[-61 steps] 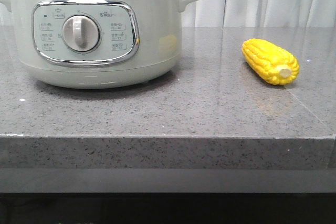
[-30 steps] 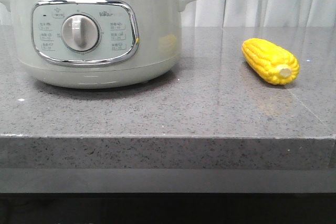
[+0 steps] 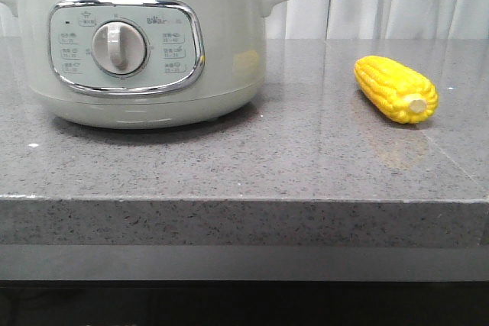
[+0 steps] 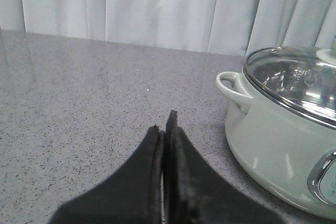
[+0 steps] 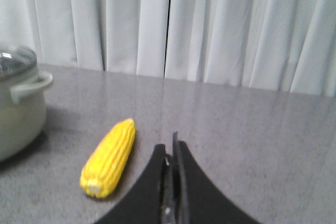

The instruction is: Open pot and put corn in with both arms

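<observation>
Lidded pot [image 3: 145, 43] and corn [image 3: 396, 89] well apart on a grey speckled stone counter [image 3: 252, 158], both grippers pressed together and holding nothing.

The pot is round, smooth and pale green-white, with a chrome-framed panel, a round silver dial [image 3: 118, 48], small loop handles and a steel-rimmed glass lid [image 4: 294, 80] sitting on it. The corn, bright yellow, short and tapered with rows of kernels, lies on its side to the pot's right, its pale stub end facing the counter's front edge. The left gripper [image 4: 165, 129] hangs over bare counter beside the pot; the right gripper [image 5: 170, 153] is near the corn, not touching it. White pleated curtains [image 5: 210, 24] hang behind.
</observation>
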Motion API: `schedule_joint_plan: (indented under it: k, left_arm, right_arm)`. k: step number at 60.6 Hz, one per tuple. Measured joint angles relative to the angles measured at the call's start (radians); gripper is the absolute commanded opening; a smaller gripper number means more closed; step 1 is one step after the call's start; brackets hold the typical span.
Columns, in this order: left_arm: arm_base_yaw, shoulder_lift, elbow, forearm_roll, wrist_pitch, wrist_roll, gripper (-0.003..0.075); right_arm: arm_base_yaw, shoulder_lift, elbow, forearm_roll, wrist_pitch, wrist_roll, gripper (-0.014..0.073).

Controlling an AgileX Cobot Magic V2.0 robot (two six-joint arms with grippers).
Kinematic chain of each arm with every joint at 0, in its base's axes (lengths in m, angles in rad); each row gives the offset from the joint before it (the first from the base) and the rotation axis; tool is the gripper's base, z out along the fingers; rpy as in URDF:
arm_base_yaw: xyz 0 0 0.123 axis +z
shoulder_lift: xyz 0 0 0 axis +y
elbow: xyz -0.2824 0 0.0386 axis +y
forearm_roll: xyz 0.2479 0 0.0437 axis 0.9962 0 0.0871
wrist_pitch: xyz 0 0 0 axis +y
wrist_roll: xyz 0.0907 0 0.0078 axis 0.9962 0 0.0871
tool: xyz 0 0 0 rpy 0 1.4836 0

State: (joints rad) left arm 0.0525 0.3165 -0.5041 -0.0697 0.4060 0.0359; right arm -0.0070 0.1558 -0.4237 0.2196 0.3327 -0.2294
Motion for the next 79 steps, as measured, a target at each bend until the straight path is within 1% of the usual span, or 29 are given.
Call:
schedule_joint_plan:
  k: [5,13,15,18,21,23,25,26,27,28,30,33,35,37,40,49,57,66,79]
  left_arm:
    - [0.000,0.116,-0.084,0.000,0.026,0.000,-0.0018]
    - [0.000,0.220,-0.158,0.000,0.035,0.000,-0.0012]
    - [0.000,0.231,-0.165,0.000,0.033,0.000,0.0004]
    - [0.000,0.236,-0.169,0.000,0.028,0.000,0.0061]
    - [0.000,0.237,-0.172,0.004,0.024,0.000,0.0155]
    - [0.000,0.237,-0.174,0.006,0.024,0.000,0.0265]
    - [0.000,0.237,-0.174,0.011,0.022,0.000,0.0348]
    - [0.000,0.237,-0.174,0.013,0.022,0.000,0.0413]
    - [0.000,0.237,-0.174,0.016,0.022,0.000,0.0455]
    - [0.000,0.237,-0.174,0.018,0.022,0.000,0.0495]
    - [0.000,0.237,-0.174,0.018,0.022,0.000,0.0598]
    - [0.000,0.237,-0.174,0.020,0.022,0.000,0.0678]
    - [0.000,0.237,-0.174,0.022,0.022,0.000,0.0708]
    - [0.000,0.237,-0.174,0.021,0.022,0.000,0.0699]
    - [0.000,0.237,-0.174,0.021,0.022,0.000,0.0682]
    - [0.000,0.242,-0.176,0.001,0.024,0.000,0.0654]
    - [-0.018,0.303,-0.229,-0.028,0.084,0.018,0.0653]
    - [-0.100,0.449,-0.374,-0.054,0.162,0.036,0.0653]
    - [-0.276,0.709,-0.683,-0.057,0.298,0.041,0.0653]
  right_arm:
    - [0.000,0.112,-0.121,0.000,0.020,0.000,-0.0067]
    - [0.000,0.224,-0.221,0.000,0.042,0.000,-0.0067]
    - [0.000,0.242,-0.232,0.000,0.044,0.000,-0.0062]
    - [0.000,0.257,-0.237,0.000,0.046,0.000,-0.0032]
    - [0.000,0.264,-0.237,0.000,0.053,0.000,0.0042]
    - [0.000,0.266,-0.237,0.000,0.058,0.000,0.0109]
    - [0.000,0.266,-0.237,0.000,0.060,0.000,0.0172]
    - [0.000,0.266,-0.237,0.000,0.063,0.000,0.0224]
    - [0.000,0.266,-0.237,0.000,0.065,0.000,0.0260]
    - [0.000,0.266,-0.237,0.000,0.065,0.000,0.0314]
    - [0.000,0.266,-0.239,0.000,0.069,0.000,0.0402]
    - [0.000,0.266,-0.239,0.000,0.074,0.000,0.0503]
    - [0.000,0.266,-0.239,0.000,0.078,0.000,0.0556]
    - [0.000,0.266,-0.239,0.000,0.079,0.000,0.0598]
    - [0.000,0.266,-0.239,0.000,0.082,0.000,0.0620]
    - [0.000,0.266,-0.241,0.000,0.087,0.000,0.0615]
    - [0.000,0.266,-0.243,0.000,0.089,0.000,0.0614]
    - [0.000,0.266,-0.243,0.000,0.090,0.000,0.0614]
    - [0.000,0.266,-0.243,0.000,0.092,0.000,0.0614]
